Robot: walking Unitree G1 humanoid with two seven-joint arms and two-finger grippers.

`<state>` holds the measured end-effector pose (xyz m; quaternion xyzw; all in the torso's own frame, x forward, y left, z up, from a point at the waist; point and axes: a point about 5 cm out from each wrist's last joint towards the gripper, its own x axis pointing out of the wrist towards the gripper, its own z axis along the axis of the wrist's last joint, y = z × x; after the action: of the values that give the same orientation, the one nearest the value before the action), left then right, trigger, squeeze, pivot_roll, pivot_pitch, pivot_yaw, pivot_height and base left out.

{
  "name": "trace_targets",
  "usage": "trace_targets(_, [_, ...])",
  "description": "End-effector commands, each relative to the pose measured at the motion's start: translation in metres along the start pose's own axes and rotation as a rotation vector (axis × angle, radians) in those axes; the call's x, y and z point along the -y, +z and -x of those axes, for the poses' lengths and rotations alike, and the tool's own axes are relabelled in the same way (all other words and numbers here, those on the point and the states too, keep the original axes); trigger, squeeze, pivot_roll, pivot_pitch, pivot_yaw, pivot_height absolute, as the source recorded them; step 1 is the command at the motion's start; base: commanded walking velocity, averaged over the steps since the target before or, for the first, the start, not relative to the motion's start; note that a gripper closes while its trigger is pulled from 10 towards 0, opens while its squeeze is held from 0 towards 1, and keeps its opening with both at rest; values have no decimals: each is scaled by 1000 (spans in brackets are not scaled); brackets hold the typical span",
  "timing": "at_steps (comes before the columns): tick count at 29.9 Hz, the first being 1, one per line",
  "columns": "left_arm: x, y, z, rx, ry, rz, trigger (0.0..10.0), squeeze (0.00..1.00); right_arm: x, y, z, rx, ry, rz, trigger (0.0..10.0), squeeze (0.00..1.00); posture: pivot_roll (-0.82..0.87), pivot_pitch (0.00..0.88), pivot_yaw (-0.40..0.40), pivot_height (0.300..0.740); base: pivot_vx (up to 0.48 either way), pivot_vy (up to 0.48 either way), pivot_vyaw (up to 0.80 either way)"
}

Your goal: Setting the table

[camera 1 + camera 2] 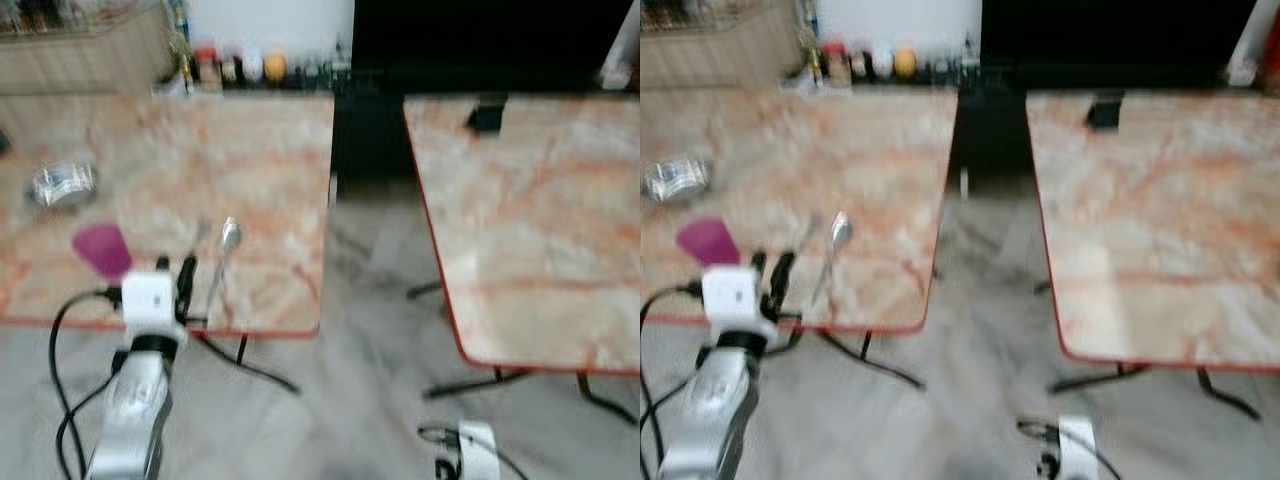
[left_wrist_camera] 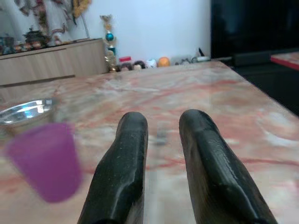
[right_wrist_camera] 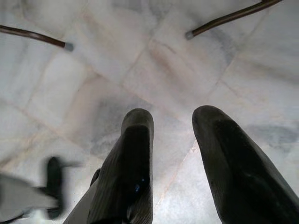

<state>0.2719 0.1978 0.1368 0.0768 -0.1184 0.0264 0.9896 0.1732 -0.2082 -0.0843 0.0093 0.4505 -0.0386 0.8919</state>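
The left pincer [image 1: 182, 283] hovers narrowly open and empty over the counter [image 1: 250, 170] edge, just beside the spoon [image 1: 224, 255]; shifting right and descending slowly looks wise, avoiding the purple cup [image 1: 101, 250]. Right pincer [image 3: 173, 140] hangs open

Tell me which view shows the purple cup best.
The left wrist view: the cup is large and close beside the left gripper, though blurred. Both eye views show it small, on the table near the spoon.
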Motion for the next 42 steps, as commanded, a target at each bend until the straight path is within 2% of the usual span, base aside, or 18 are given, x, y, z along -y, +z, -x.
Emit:
trace_targets(1, [-6, 2, 1, 1, 16, -17, 10000, 0, -6, 5, -1, 16, 10, -10, 10000, 0, 24, 0, -10, 718, 0, 424, 0])
trace_targets(21, [-6, 10, -4, 32, 14, -8, 10000, 0, -6, 6, -2, 23, 8, -10, 10000, 0, 30, 0, -14, 718, 0, 435, 0])
trace_targets(42, [-5, 9, -4, 23, 23, 0, 10000, 0, -3, 7, -2, 19, -1, -14, 10000, 0, 31, 0, -21, 718, 0, 468, 0])
